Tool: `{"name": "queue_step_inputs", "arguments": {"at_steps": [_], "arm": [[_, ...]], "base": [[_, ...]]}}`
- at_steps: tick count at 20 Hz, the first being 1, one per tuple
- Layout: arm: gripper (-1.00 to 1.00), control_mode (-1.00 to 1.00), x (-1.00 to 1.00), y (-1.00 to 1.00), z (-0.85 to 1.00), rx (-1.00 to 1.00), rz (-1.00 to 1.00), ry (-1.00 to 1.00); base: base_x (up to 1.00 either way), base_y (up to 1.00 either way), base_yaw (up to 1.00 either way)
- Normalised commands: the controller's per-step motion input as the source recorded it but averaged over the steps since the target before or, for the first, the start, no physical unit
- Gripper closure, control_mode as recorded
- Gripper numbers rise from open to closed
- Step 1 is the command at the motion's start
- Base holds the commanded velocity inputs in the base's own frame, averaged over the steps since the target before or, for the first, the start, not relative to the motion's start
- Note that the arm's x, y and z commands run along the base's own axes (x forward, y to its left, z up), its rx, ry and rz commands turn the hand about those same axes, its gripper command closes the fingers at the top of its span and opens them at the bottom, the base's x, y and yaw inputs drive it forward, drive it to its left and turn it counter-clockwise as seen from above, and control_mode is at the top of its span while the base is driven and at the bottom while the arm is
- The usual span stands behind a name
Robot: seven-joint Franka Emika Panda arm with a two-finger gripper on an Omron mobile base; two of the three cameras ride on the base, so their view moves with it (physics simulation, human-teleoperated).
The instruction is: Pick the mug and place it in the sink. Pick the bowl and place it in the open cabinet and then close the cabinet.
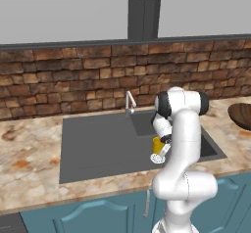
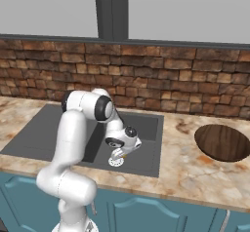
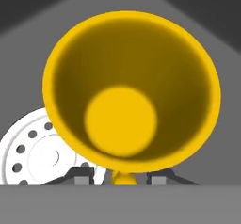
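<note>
Yellow mug (image 3: 129, 96) sits upright low in the sink (image 1: 98, 144), right above the round drain (image 3: 35, 150), mouth facing the hand camera. Tool (image 3: 122, 177) just above it, tips straddling the handle; whether it grips or has let go, cannot tell. Brown bowl (image 2: 222, 142) on the bench (image 2: 195, 170), right of the sink, well apart.

Faucet (image 1: 129, 101) behind; open sink (image 1: 98, 149) leftward.

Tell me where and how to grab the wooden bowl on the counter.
Take the bowl by its rim, coming straight down from above. It sits upright, wide and shallow on the counter right of the sink, so only the thin edge likely fits between the end effector's fingers.
</note>
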Motion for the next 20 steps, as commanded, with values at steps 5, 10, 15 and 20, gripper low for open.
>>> {"name": "queue_step_inputs", "arguments": {"at_steps": [5, 10, 15, 20], "arm": [[-1.0, -1.0, 0.13, -0.08, 0.1, 0.0, 0.0, 0.0], [-1.0, -1.0, 0.0, -0.26, 0.67, 0.0, 0.0, 0.04], [-1.0, -1.0, 0.0, -0.18, 0.93, 0.0, 0.0, 0.03], [-1.0, -1.0, 0.0, -0.08, 1.0, 0.0, 0.0, 0.01]], "base": [[0.0, 0.0, 0.0], [0.0, 0.0, 0.0], [0.0, 0.0, 0.0], [0.0, 0.0, 0.0]]}}
